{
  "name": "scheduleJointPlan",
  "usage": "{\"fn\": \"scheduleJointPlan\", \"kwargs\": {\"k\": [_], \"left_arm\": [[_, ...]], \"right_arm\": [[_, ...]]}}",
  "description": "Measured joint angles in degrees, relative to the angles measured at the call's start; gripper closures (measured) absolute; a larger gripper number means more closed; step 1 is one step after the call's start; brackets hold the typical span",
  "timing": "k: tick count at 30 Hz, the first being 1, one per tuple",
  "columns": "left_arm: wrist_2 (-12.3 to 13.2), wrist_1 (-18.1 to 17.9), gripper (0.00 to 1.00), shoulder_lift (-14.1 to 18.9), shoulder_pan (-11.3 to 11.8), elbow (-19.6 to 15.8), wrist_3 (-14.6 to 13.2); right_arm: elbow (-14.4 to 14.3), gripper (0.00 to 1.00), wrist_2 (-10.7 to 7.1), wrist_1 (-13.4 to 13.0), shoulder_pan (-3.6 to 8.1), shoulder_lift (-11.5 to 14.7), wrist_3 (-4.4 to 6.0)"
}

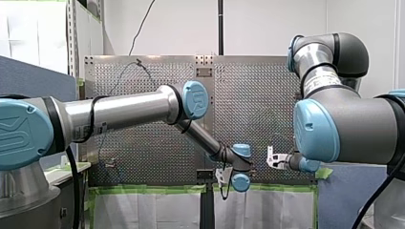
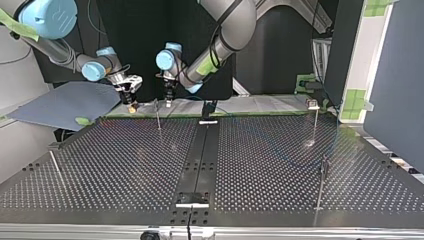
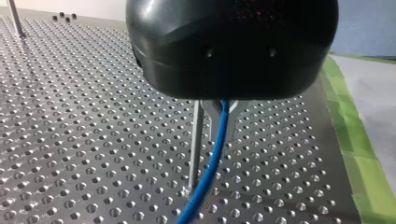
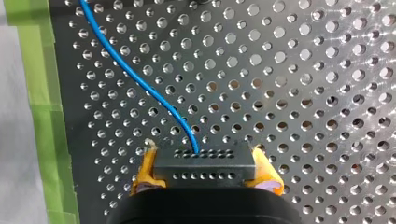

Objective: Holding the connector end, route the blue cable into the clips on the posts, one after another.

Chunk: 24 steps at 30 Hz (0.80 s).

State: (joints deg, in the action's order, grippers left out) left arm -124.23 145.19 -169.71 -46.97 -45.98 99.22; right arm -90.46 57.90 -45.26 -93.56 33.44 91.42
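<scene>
The blue cable (image 4: 140, 81) left the black connector (image 4: 205, 167) from a hole in its upper row. It ran in a slack curve over the perforated table (image 4: 303, 93), away from my right gripper (image 4: 205, 161). That gripper was clenched on the connector, with a yellow pad (image 4: 145, 169) pressed against each end of the block. The hold appeared square and firm.

Further along, the cable passed beneath my left gripper (image 3: 219, 116) and hung just beside a thin post (image 3: 196, 144), near its upper part. The gripper's black body hid the contact, so it could not be determined whether my left gripper was clamped on the cable. A clip was visible at the top of the post.

The top view showed both grippers at the table's far edge, one on each side of that post. Two further posts (image 2: 316, 122) stood well apart at that view's right, and the blue cable was seen running to them.

Assessment: a clip was being engaged, so the task was under way. To do this step well:
- Hold the connector without twisting it.
- Take up the slack gently, so the span between the grippers is lightly taut.
- Press the cable straight into the clip mouth, without levering the slender post sideways.
- Verify that the cable is seated before moving on to the next post.
</scene>
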Motion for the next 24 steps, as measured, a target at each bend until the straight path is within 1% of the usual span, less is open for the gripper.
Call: {"fn": "scheduleJointPlan", "kwargs": {"k": [8,17,21,24], "left_arm": [[0.6,0.3,0.98,0.0,0.4,1.3,0.6],[2.0,0.2,0.98,-0.1,1.6,1.4,1.3],[2.1,1.7,0.98,0.0,1.7,1.4,2.2],[1.8,3.3,0.98,-0.1,1.1,1.4,2.4]], "right_arm": [[1.8,1.0,-0.03,1.5,-0.28,0.0,-0.16],[2.1,1.0,0.2,1.7,-0.53,0.0,0.04],[2.1,1.0,0.35,1.7,-0.54,0.0,0.03],[2.1,1.0,1.14,2.0,-0.25,0.0,-0.13]]}}
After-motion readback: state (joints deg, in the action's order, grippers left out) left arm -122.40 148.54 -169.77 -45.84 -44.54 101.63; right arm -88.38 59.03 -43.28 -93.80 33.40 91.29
